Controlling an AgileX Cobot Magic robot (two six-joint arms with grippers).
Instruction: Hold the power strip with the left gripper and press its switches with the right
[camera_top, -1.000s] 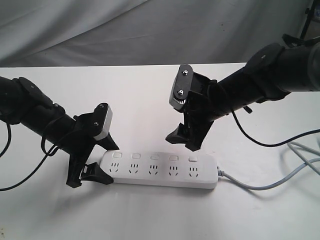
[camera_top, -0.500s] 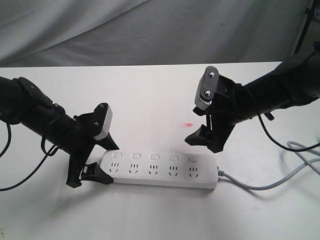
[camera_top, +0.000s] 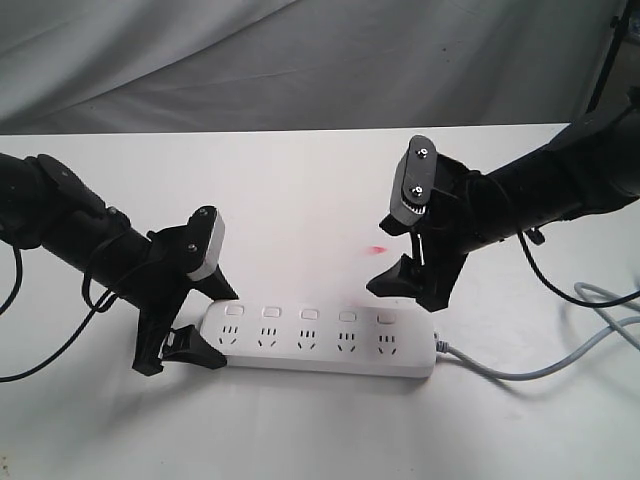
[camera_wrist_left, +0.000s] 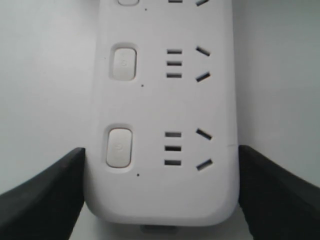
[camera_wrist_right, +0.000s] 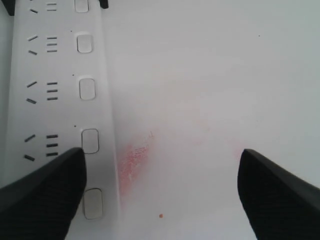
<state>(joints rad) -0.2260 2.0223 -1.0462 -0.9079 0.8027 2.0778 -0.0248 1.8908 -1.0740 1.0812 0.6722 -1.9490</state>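
Found the power strip (camera_top: 320, 345) flat on the white desk (camera_top: 300, 190), grey cable (camera_top: 520, 375) trailing right. Noted its rounded left end clamped between the left gripper (camera_top: 207, 325) fingers (camera_wrist_left: 45, 195), one against each long edge. Saw the right gripper (camera_top: 410, 288) raised just behind the cable end, fingers (camera_wrist_right: 45, 195) spread wide and empty, clear of the switches (camera_top: 309, 315).

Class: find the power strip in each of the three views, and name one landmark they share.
Exterior: strip lies low in the middle.
Left wrist: strip fills the centre, between the left fingers.
Right wrist: strip runs along one edge, partly behind a right finger.
Shared landmark: the row of switches.
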